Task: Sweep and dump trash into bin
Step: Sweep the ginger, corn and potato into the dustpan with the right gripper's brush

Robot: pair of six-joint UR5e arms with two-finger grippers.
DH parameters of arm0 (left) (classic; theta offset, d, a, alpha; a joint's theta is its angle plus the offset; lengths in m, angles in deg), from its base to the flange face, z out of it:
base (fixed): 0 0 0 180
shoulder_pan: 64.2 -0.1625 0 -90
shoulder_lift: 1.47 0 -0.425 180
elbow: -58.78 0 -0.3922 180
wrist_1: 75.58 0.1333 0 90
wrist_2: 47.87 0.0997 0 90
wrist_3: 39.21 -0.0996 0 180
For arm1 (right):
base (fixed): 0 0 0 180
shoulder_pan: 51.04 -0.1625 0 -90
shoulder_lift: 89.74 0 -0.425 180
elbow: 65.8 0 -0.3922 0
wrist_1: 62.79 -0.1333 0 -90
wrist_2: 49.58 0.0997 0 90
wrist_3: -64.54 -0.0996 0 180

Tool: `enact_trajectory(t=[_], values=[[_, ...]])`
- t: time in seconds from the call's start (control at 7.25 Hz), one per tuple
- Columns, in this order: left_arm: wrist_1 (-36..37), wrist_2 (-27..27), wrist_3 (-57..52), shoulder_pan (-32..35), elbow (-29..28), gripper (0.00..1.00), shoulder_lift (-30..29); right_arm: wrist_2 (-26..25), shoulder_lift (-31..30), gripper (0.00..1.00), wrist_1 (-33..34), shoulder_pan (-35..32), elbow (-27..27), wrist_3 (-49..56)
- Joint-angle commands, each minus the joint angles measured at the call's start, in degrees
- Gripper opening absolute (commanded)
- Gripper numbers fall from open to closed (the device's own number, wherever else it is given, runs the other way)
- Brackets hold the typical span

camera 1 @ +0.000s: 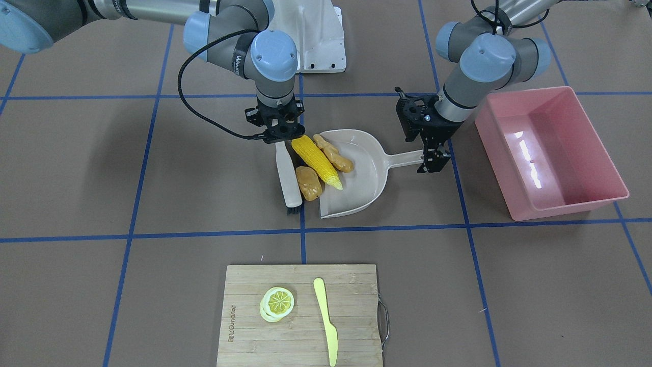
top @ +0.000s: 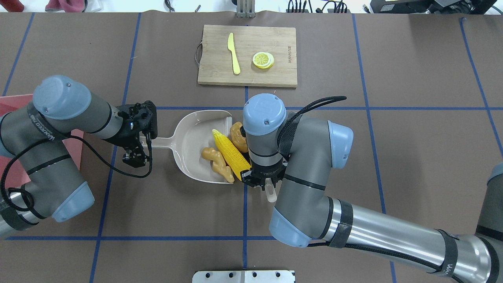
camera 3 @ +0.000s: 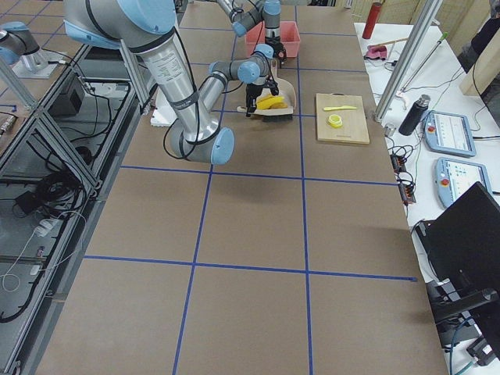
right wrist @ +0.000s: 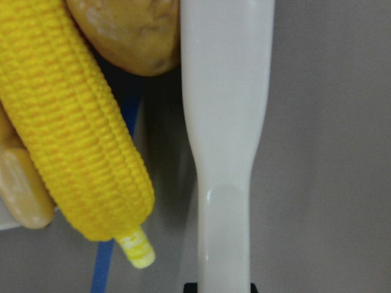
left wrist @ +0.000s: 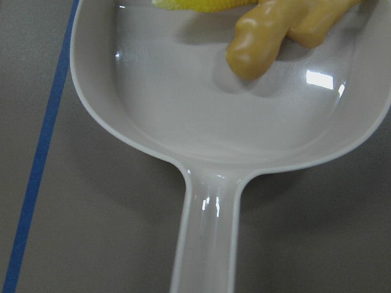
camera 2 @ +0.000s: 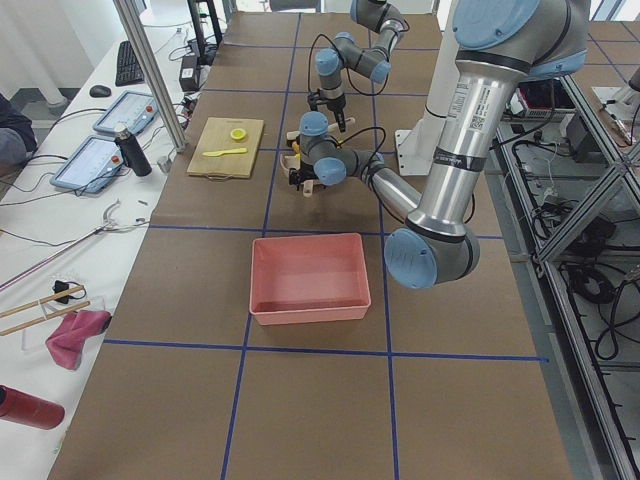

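Note:
The beige dustpan (camera 1: 367, 173) lies mid-table with its mouth toward my right arm. The tan ginger root (camera 1: 333, 153) lies inside the pan and also shows in the left wrist view (left wrist: 287, 30). The yellow corn cob (camera 1: 317, 160) lies across the pan's lip. The brown potato (camera 1: 308, 183) sits at the lip, against a white brush (camera 1: 288, 176). My right gripper (camera 1: 279, 135) is shut on the brush handle (right wrist: 223, 201). My left gripper (camera 1: 433, 155) is open above the dustpan handle (left wrist: 208, 244). The pink bin (camera 1: 575, 204) stands empty beyond my left arm.
A wooden cutting board (camera 1: 356, 306) at the table's far side carries a lemon slice (camera 1: 277, 303) and a pale yellow plastic knife (camera 1: 326, 321). Blue tape lines cross the brown table. The bin shows partly behind my left arm in the overhead view (top: 76, 149).

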Motion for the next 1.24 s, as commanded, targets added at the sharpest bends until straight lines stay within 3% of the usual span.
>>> enact_trajectory(t=[0.0, 0.41, 0.69, 1.1], values=[[-0.1, 0.1, 0.0, 0.0, 0.0, 0.95, 0.1, 3.6, 0.0, 0.0, -6.9, 0.1, 1.0, -1.2], [-0.3, 0.1, 0.0, 0.0, -0.1, 0.95, 0.2, 4.3, -0.6, 0.0, -13.0, 0.4, 1.0, -6.1], [-0.3, 0.1, 0.0, 0.0, -0.1, 0.95, 0.4, 4.3, -1.3, 0.0, -13.5, 0.6, 1.2, -6.1], [-0.3, -0.6, 0.6, 0.2, 0.0, 0.9, 0.6, 5.8, -1.1, 0.0, -21.8, 0.6, 3.2, -7.7]])
